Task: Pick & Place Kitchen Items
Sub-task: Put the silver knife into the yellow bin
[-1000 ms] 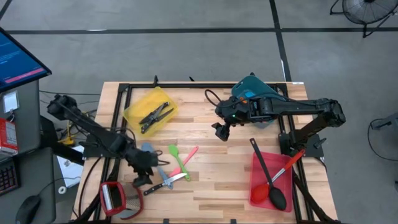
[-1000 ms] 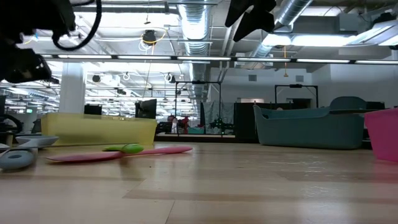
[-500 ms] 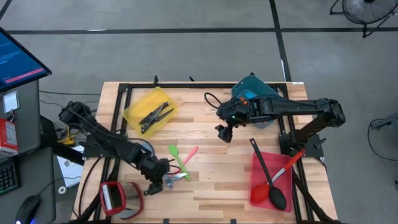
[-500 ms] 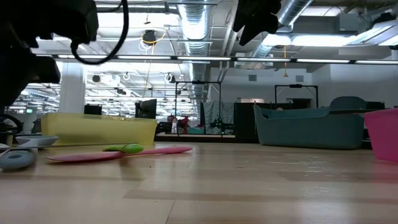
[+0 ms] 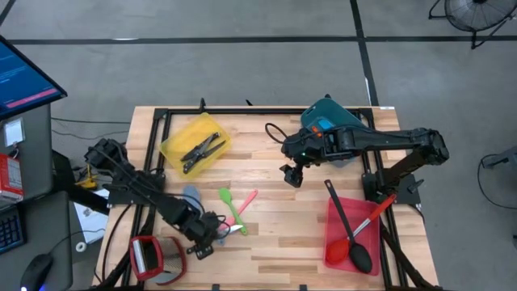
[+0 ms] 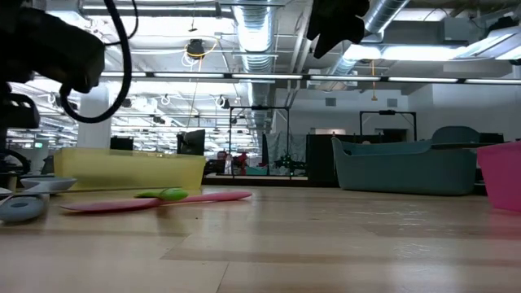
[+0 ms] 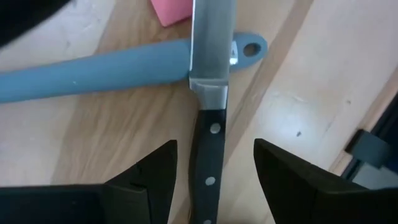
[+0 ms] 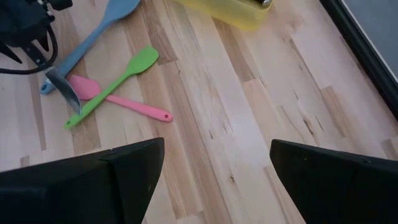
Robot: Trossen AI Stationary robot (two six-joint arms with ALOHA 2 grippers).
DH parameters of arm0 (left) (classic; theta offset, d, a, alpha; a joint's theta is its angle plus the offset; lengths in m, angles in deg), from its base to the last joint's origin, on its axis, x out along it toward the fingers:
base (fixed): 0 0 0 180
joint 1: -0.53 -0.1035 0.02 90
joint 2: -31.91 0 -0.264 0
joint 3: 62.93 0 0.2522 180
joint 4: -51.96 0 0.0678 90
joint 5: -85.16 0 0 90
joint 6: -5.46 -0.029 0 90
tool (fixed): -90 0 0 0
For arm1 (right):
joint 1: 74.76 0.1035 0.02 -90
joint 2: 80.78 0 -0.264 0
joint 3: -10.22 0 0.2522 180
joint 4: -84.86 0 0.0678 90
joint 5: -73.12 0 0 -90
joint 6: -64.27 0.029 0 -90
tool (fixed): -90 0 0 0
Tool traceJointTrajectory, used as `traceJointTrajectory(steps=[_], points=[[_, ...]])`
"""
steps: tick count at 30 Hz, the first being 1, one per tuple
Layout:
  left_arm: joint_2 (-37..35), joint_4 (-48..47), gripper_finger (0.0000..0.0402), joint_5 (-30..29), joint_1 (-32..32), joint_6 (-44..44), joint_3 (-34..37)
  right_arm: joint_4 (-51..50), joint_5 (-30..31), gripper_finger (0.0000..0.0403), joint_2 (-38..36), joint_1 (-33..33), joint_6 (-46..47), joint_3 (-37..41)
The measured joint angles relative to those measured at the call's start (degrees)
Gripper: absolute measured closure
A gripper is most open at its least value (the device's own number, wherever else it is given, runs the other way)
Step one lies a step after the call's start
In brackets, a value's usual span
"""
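Since a second ago the left arm has reached further toward 5 o'clock across the table [image 5: 323, 242], and its left claw [image 7: 214, 163] now sits low over the black-handled knife [image 7: 209, 155] near the table's 7 o'clock edge. Its fingers [image 7: 144, 183] are spread apart, one on each side of the riveted handle, not closed on it. The knife's blade lies across the handle of the blue spatula [image 7: 93, 71], close to that handle's hanging hole.

Just toward 12 o'clock of the knife lie the green spatula [image 8: 115, 83] and pink spatula [image 8: 118, 99], crossed over one another.

At 10 o'clock the yellow bin [image 5: 195, 144] holds dark utensils. At 4 o'clock the red bin [image 5: 333, 242] holds a black ladle [image 5: 349, 229] and a red-handled tool [image 5: 361, 229]. A red-framed grey object [image 5: 146, 256] lies at the 7 o'clock corner.

The right claw [image 5: 291, 174] hangs above the table's middle, released and holding nothing, near the teal bin [image 5: 327, 113] at 1 o'clock.
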Motion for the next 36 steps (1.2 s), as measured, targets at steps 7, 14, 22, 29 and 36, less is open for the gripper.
traceJointTrajectory(steps=[7,14,22,29,36], points=[[0.00,1.38,0.0211,-3.46,1.47,3.05,-0.02,0.02,0.00,0.0112,0.00,0.00,0.00,0.00],[0.86,1.18,0.0211,-6.82,1.80,3.06,-0.02,0.00,0.00,0.0112,0.00,0.04,0.00,0.00],[6.24,3.24,0.0211,-5.43,1.78,3.06,-0.35,-0.42,-0.02,0.0112,0.00,0.04,0.00,0.00],[8.08,1.88,0.0249,-5.15,1.65,3.05,-0.42,-0.44,-0.02,0.0112,0.00,0.04,0.00,0.00],[7.87,1.49,0.0365,-5.59,1.61,3.85,-0.42,-0.44,-0.02,0.0112,0.00,0.04,0.00,0.00]])
